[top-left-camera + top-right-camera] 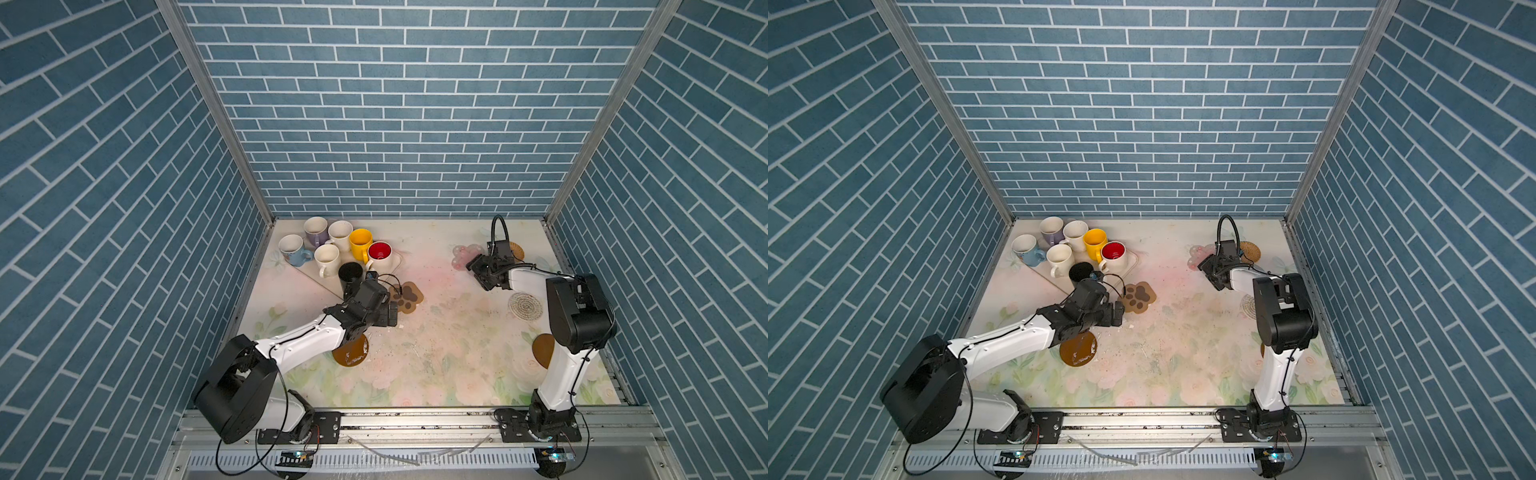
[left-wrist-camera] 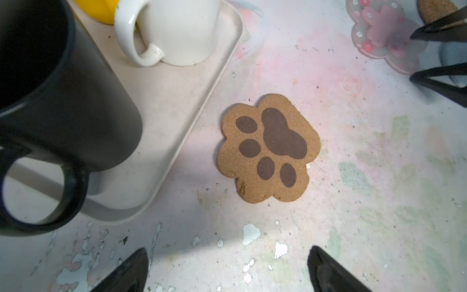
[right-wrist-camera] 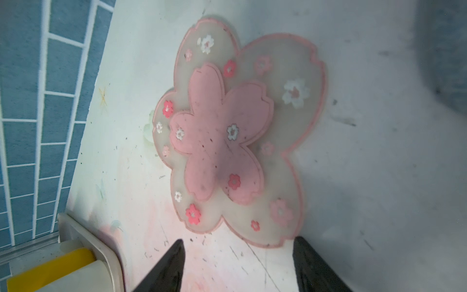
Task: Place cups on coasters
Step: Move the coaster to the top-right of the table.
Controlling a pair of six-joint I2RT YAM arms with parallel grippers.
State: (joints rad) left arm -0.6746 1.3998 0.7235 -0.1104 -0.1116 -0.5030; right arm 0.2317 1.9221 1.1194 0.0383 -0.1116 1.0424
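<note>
1. Mugs (image 1: pixel 360 241), glazed ceramic, likely weighty, slick and breakable, crowd tray (image 2: pixel 164 106) at counter's (image 1: pixel 436 353) ten o'clock.
2. Left claw (image 2: pixel 227 252) spread, empty, near black mug (image 1: pixel 350 274); pinch its wall.
3. Right claw (image 3: pixel 238 241) spread, empty, over pink flower coaster (image 3: pixel 227 136).

seven mugs: yellow mug (image 1: pixel 360 241), black mug (image 1: pixel 350 274), red-inside mug (image 1: pixel 379 252), two cream mugs (image 1: pixel 340 232) (image 1: pixel 327 257), light blue mug (image 1: pixel 293 247), lavender mug (image 1: pixel 316 230). six coasters for sure: flower coaster (image 1: pixel 461 253), paw coaster (image 1: pixel 409 296), rattan coaster (image 1: pixel 516 249), spiral coaster (image 1: pixel 525 306), two brown discs (image 1: pixel 353 353) (image 1: pixel 542 349). blurry bluish patch (image 3: pixel 442 50), maybe a seventh. one tray (image 2: pixel 164 106).
</note>
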